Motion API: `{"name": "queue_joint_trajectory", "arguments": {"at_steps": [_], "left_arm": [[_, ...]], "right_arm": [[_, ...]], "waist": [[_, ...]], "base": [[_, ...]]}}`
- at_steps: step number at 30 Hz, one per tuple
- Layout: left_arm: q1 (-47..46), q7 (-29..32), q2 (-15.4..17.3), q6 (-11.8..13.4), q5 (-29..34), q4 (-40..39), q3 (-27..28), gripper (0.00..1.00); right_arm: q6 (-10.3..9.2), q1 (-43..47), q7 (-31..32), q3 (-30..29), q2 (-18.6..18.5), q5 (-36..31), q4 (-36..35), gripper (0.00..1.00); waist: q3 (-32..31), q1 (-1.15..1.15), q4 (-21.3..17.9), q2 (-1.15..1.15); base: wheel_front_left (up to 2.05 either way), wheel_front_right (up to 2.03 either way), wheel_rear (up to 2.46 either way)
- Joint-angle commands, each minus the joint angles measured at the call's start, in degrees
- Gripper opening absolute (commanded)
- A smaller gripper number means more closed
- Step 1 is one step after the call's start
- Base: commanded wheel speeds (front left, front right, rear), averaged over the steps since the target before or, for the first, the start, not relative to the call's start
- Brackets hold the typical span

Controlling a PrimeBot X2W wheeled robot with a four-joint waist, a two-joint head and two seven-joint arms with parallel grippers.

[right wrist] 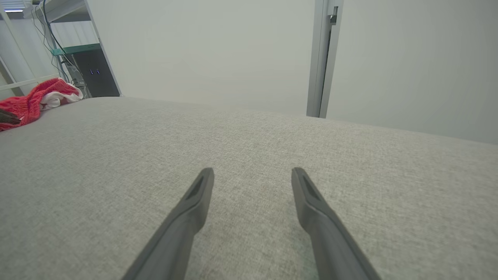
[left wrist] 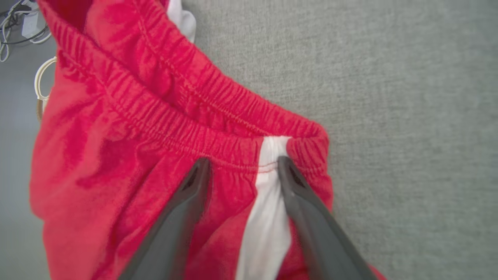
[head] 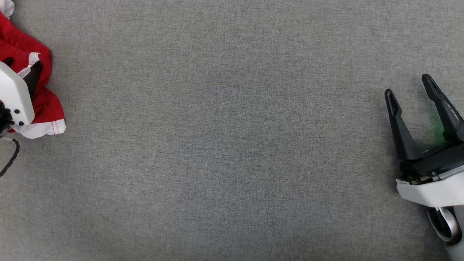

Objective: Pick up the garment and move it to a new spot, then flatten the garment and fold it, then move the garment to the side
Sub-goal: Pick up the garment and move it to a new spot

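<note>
Both sets of jaws stand wide apart, and neither one grips anything. Our left gripper (left wrist: 243, 161) points down at the garment (left wrist: 116, 136), a pair of red shorts with a white stripe (left wrist: 264, 210) down the side. Its two dark fingers (left wrist: 179, 217) sit over the cloth, with their tips right at the bunched-up waistband (left wrist: 175, 132). One tip is on the red part and the other is at the edge of the white stripe. We cannot tell if the tips press on the cloth. From the head view we see the garment crumpled at the far left edge of the grey table (head: 232, 145), partly under our left arm's white cover (head: 12, 96). Our right gripper (head: 407, 85) is well apart from it, at the far right, over the grey table top, with its fingers pointing up that view.
</note>
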Motion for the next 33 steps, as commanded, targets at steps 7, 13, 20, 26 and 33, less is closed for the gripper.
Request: {"name": "queue_joint_trajectory", "arguments": {"at_steps": [7,13,20,26,33], "left_arm": [[1.5,-13.4,-0.1,0.11,-8.18,-3.24,1.09,0.0],[4.7,-24.36,1.45,0.11,-10.27,-8.85,1.08,0.0],[8.74,-27.95,0.74,0.33,-14.53,-17.94,3.33,0.0],[10.32,-26.79,0.34,3.75,-17.18,-27.04,4.93,0.0],[9.55,-24.07,-2.99,8.66,-21.28,-38.11,6.23,0.0]], "right_arm": [[-0.17,1.06,0.83,0.96,2.62,-0.38,3.87,1.0],[-0.14,0.08,0.5,1.0,6.92,-0.51,4.38,1.0],[-0.13,3.77,0.5,-0.66,12.57,1.11,5.99,1.0],[-0.13,6.1,0.51,0.31,15.05,1.96,6.88,1.0],[-0.12,7.84,0.5,-0.07,17.0,2.69,6.75,1.0]], "waist": [[-3.69,0.0,-0.66,0.0],[-10.18,0.0,-2.83,0.0],[-20.23,0.0,-6.17,0.0],[-26.27,0.0,-10.19,0.0],[-31.26,0.0,-16.46,0.0]], "base": [[0.0,0.0,0.0],[0.0,0.0,0.0],[0.0,0.0,0.0],[0.0,0.0,0.0],[0.0,0.0,0.0]]}}
